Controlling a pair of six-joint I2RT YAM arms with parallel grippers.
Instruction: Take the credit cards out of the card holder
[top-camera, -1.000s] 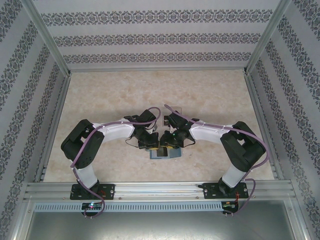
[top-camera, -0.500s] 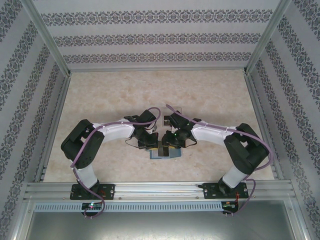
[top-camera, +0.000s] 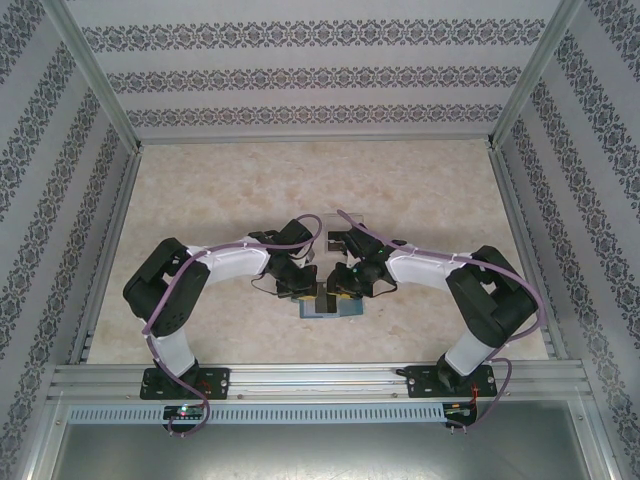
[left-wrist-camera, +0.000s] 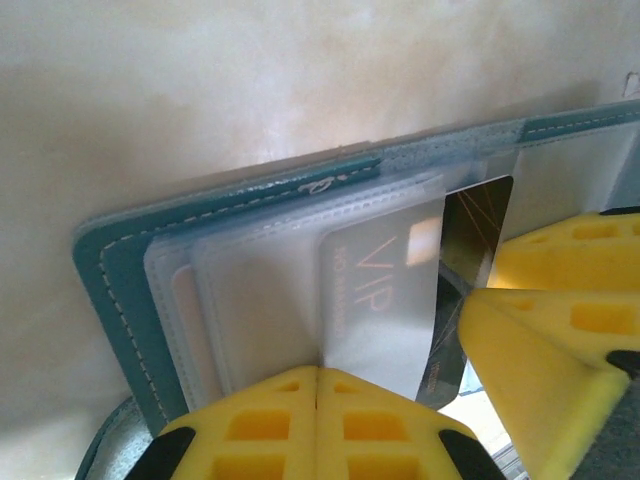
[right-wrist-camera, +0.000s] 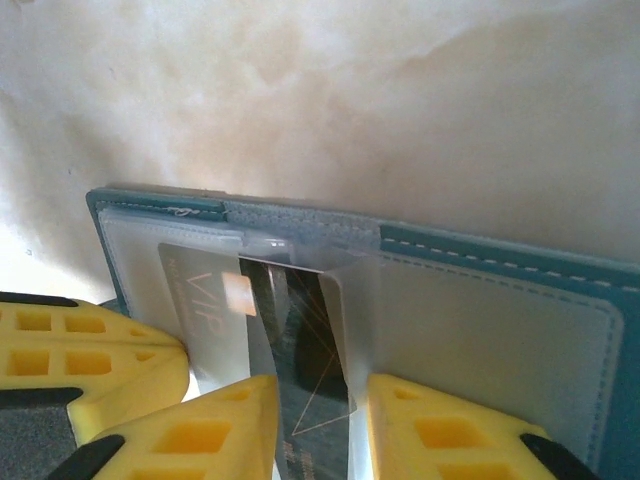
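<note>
**Dark card part-way out, grip unproven**

The card holder (top-camera: 345, 310) is laid open on the table (top-camera: 250, 190), close to the middle of its near edge, and is met from both sides by the arms. The left gripper (left-wrist-camera: 317, 385) is seen with its fingers pressed fully together at the lower edge of the clear sleeves (left-wrist-camera: 260, 300); whether a leaf of sleeve is pinched there cannot be told. The right gripper (right-wrist-camera: 322, 392) is set narrow, one finger on each side of the dark card (right-wrist-camera: 300, 330), which juts from its pocket toward the right. Whether it is clamped or only straddled cannot be judged. A pale VIP card (left-wrist-camera: 375, 300) is lodged in the sleeve just beside it.

Several failures can be foreseen. If the dark card is merely straddled, it may be left behind when the arm is drawn back. If sleeve plastic is caught together with the card, the whole holder is likely to be dragged along (the more so if the left fingers hold nothing down). The VIP card could also be carried out crookedly by friction, and the two sets of fingers, crowded close, could be knocked together.
</note>
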